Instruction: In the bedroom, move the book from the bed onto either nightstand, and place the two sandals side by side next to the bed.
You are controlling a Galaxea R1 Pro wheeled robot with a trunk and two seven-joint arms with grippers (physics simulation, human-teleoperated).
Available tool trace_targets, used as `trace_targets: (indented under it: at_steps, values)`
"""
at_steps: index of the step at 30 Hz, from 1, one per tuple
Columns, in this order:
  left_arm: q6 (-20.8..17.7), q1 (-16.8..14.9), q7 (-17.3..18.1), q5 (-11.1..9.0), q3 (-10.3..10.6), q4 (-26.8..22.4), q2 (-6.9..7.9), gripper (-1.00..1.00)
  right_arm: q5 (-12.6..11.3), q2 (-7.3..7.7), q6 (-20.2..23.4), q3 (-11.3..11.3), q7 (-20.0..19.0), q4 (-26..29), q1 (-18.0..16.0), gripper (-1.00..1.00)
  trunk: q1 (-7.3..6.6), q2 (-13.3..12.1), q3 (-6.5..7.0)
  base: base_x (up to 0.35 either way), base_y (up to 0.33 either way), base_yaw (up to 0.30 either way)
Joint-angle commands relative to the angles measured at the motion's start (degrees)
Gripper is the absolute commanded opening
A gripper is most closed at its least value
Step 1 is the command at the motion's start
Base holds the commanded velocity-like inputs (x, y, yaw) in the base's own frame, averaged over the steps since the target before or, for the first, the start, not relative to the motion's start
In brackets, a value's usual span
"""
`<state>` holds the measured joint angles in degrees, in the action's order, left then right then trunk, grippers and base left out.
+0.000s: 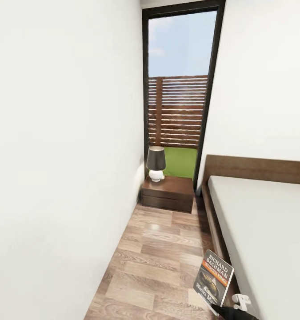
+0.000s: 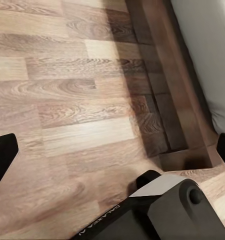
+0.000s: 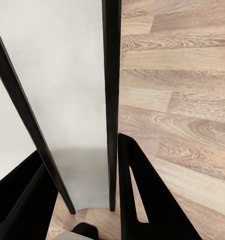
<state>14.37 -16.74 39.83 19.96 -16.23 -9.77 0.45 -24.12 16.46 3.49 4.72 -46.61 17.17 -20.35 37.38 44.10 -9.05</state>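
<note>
— Where's the book [image 1: 214, 280] right now?

— Off the mattress. It's up in the air over the wood-plank floor [image 1: 154, 262], just beside the long side rail of the bed [image 1: 265, 231], down at the near end. The cover faces the room: orange band, white "Richard Bachman" lettering, the oval picture under it. It's tilted a little.

— Who's got it?

— The right gripper [image 3: 110, 175]. From the camera on that arm you see the book edge-on, two long dark edges with a pale strip between them, running up between the two black fingers [image 3: 142, 200], which sit tight on either side of it. So it's pinched closed on the book's lower part. From the head camera only a bit of dark arm and a white part show at the book's bottom corner.

— And the left gripper [image 2: 112, 155]?

— Its fingertips [image 2: 2, 155] sit far out at opposite sides of its own camera's picture, with bare floor between them, so spread wide and holding nothing. It hangs over the planks by the dark foot corner of the bed frame, with part of the robot's dark body below.

— The nightstand [image 1: 167, 192]?

— At the far end of the narrow aisle, in the corner under the tall dark-framed window [image 1: 181, 84], just beside the headboard. The lamp [image 1: 156, 163] stands near its left rear corner; the rest of the glossy top is bare. Well apart from the book.

— Sandals?

— Can't say from here.
</note>
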Motion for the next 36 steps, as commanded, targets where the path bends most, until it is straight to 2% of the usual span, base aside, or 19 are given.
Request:
trace_targets:
  at_steps: [1,16,30,36]
  values:
    - [0.31,-0.05,0.16,0.61,-0.47,0.01,-0.01,1.0,-0.67,0.06,0.39,0.38,-0.06,0.06,-0.04,-1.0,0.04,0.06,-0.09,0.313,0.0,0.0]
    - [0.31,-0.05,0.16,0.61,-0.47,0.01,0.0,1.0,-0.68,0.06,0.42,0.38,0.01,0.06,-0.04,-1.0,0.04,0.06,-0.09,0.306,0.0,-0.018]
    - [0.31,-0.05,0.16,0.61,-0.47,0.01,-0.01,1.0,-0.68,0.06,0.39,0.38,-0.06,0.06,-0.04,-1.0,0.04,0.06,-0.09,0.023,0.0,-0.269]
    - [0.31,-0.05,0.16,0.61,-0.47,0.01,-0.01,1.0,-0.67,0.06,0.38,0.38,-0.06,0.06,-0.04,-1.0,0.04,0.06,-0.09,0.124,0.0,-0.098]
